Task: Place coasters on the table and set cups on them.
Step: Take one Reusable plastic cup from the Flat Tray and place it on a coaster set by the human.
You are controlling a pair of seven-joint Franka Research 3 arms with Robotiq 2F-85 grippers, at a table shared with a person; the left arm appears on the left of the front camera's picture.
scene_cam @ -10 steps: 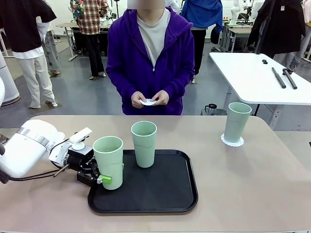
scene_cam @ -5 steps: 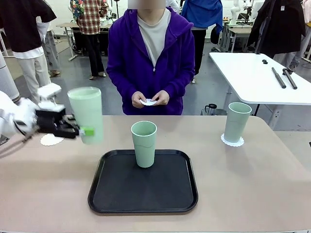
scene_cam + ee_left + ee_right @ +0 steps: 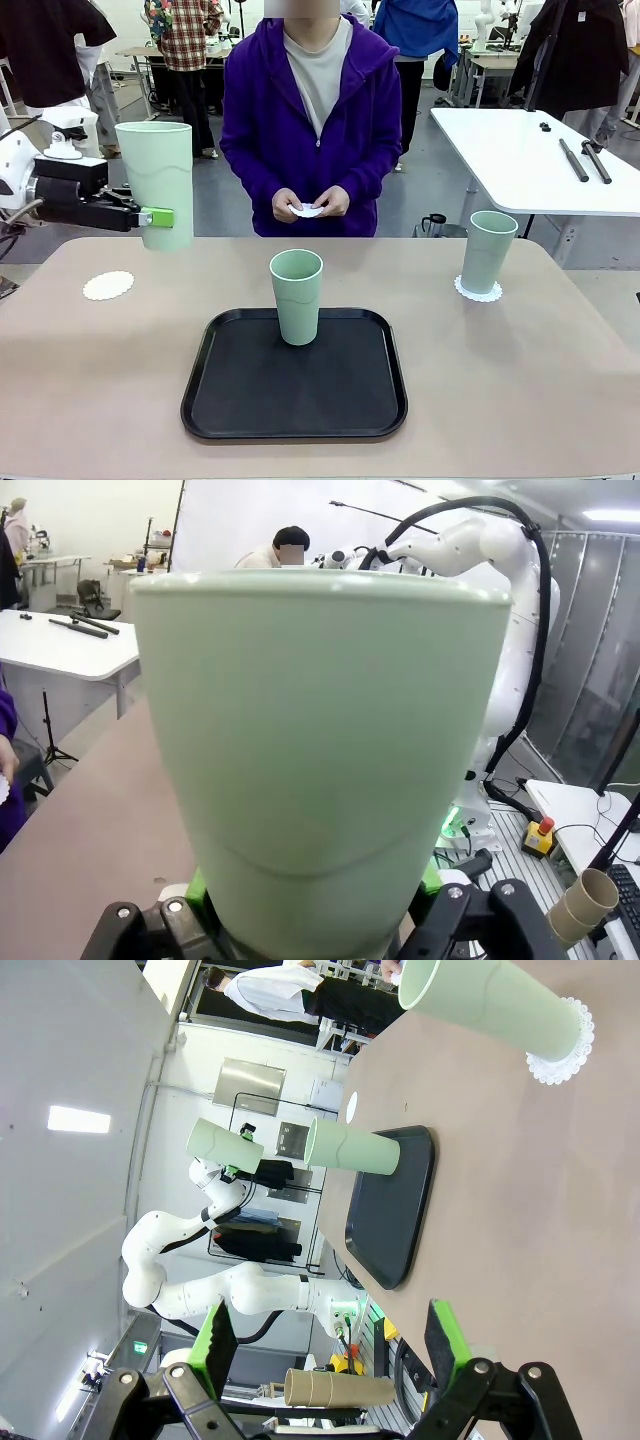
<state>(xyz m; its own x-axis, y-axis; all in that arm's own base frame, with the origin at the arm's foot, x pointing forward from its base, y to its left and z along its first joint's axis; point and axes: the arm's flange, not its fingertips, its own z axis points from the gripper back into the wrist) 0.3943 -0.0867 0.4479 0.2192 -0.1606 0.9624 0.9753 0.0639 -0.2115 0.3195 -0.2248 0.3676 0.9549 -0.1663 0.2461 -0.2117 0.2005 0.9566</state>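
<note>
My left claw [image 3: 163,217] pinches a cup [image 3: 155,185] low on its wall, long axis upright, held clear above the table [image 3: 520,380]; the bare coaster [image 3: 108,285] lies below, toward eight o'clock from the cup's base, nearer this arm; my right claw [image 3: 328,1328] stands spread and empty, well apart.

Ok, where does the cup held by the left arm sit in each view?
Front: held cup at upper left, up off the table.
Left wrist: held cup in the centre, close up.
Right wrist: held cup small, left of centre, lying sideways in the picture.
Landmark: the bare coaster, below the cup in front and right of it in the right wrist view.
</note>
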